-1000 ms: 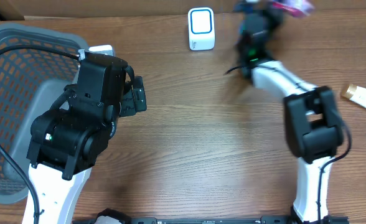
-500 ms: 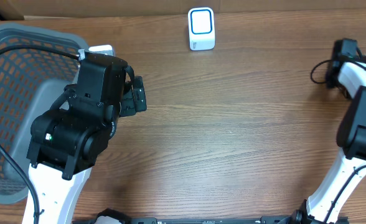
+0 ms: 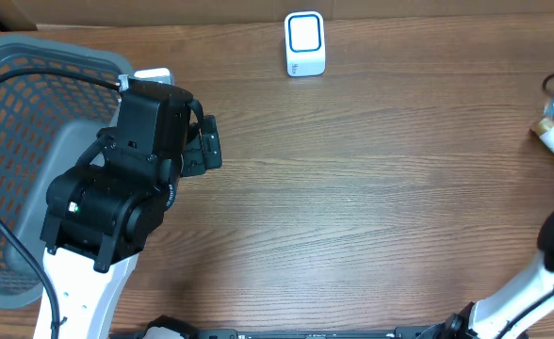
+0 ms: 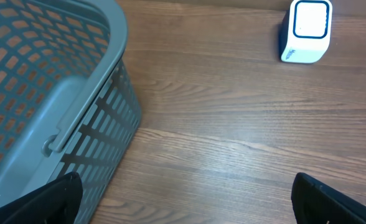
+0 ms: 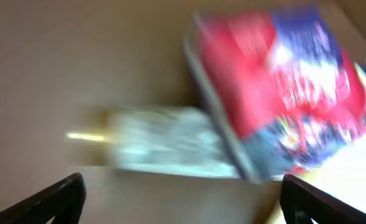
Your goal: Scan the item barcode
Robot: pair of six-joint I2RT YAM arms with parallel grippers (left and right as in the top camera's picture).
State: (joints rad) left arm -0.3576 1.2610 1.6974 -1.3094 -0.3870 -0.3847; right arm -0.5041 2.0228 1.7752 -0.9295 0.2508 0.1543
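Red-and-blue packet [image 5: 276, 87] shows blurred beneath the right fingers [image 5: 52, 202], which have just sprung wide after swinging from the scanner [image 3: 305, 42] to the far right edge of the surface [image 3: 352, 207]; the scan looks done. Left fingers [image 4: 46, 202] stay wide beside the basket [image 4: 58, 93].

The flat wooden table [image 3: 352, 188] is mid-brown with a fine grain running left to right. At far left, the grey plastic lattice basket [image 3: 65, 47] has a pattern of small square openings through which the brown shows. The white box-shaped plastic scanner [image 3: 304, 43] carries a pale window edged in blue. The left arm [image 3: 117, 198] is black above and white at its near link. On the right, blurred, lie a red and blue printed packet [image 5: 282, 87] and a whitish wrapper with a tan tip [image 5: 164, 143].
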